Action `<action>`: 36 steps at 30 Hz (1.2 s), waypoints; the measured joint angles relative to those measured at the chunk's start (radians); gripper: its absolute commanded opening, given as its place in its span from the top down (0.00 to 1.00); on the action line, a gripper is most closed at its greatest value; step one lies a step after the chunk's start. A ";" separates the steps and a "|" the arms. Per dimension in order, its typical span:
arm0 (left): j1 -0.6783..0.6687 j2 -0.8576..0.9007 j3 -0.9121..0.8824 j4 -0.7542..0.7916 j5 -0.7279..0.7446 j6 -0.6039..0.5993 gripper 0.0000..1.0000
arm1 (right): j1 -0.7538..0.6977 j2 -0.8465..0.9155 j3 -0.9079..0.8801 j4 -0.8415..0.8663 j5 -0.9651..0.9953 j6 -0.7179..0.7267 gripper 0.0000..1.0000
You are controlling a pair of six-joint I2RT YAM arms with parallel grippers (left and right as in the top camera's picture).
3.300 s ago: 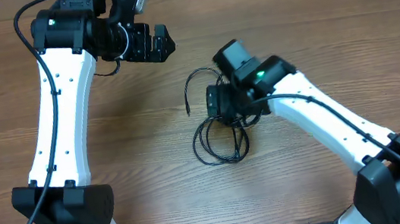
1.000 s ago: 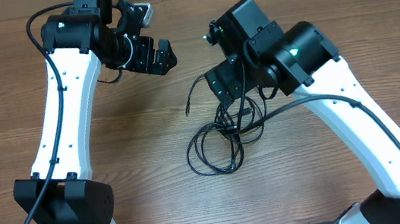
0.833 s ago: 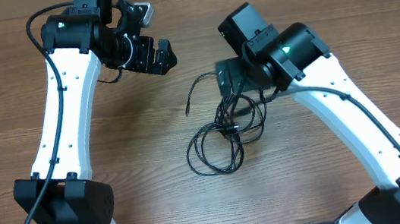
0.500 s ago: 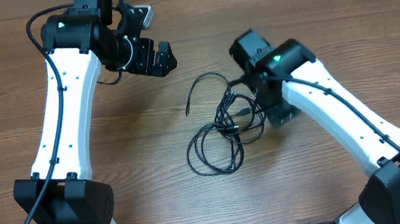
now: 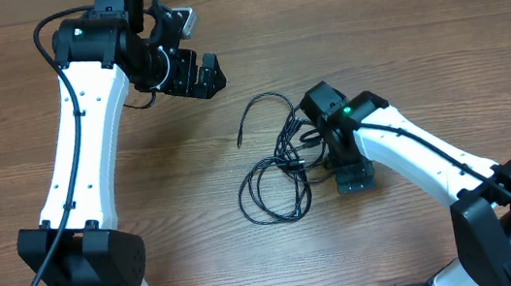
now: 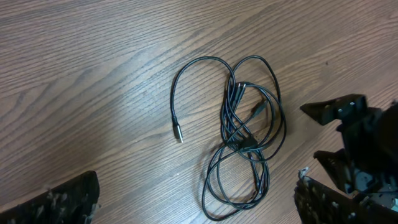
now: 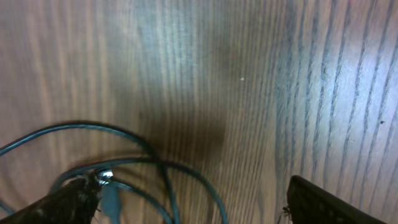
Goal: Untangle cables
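Note:
The cables [image 5: 283,164] lie as a loose tangle of thin black loops on the wooden table [image 5: 399,37]; one strand arcs out left to a plug end [image 5: 240,143]. My right gripper [image 5: 337,157] is low at the tangle's right edge. In the right wrist view it [image 7: 193,211] is open, with cable strands [image 7: 155,165] running between the jaws and a small metal plug [image 7: 104,177] beside the left finger [image 7: 59,204]. My left gripper [image 5: 196,74] hangs open and empty, high and to the upper left. In its wrist view [image 6: 196,211] it sees the whole tangle [image 6: 245,134] below.
The white left arm [image 5: 73,165] stands along the table's left side. The right arm [image 5: 423,157] reaches in from the lower right. Bare wood surrounds the tangle on all sides.
My right gripper has come down from above the tangle's top to the table at its right edge. The cables have settled flat and spread slightly. The left arm has come down slightly.

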 measured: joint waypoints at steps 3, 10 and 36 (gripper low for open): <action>0.000 0.000 0.000 0.000 0.000 0.000 0.00 | 0.000 0.000 -0.044 0.033 -0.036 -0.008 0.18; 0.000 0.000 0.000 -0.001 0.000 -0.003 0.00 | 0.014 0.000 -0.082 0.069 -0.169 -0.015 0.06; 0.000 0.000 0.000 -0.016 0.000 -0.021 0.00 | 0.019 -0.012 -0.227 0.273 -0.196 -0.085 0.96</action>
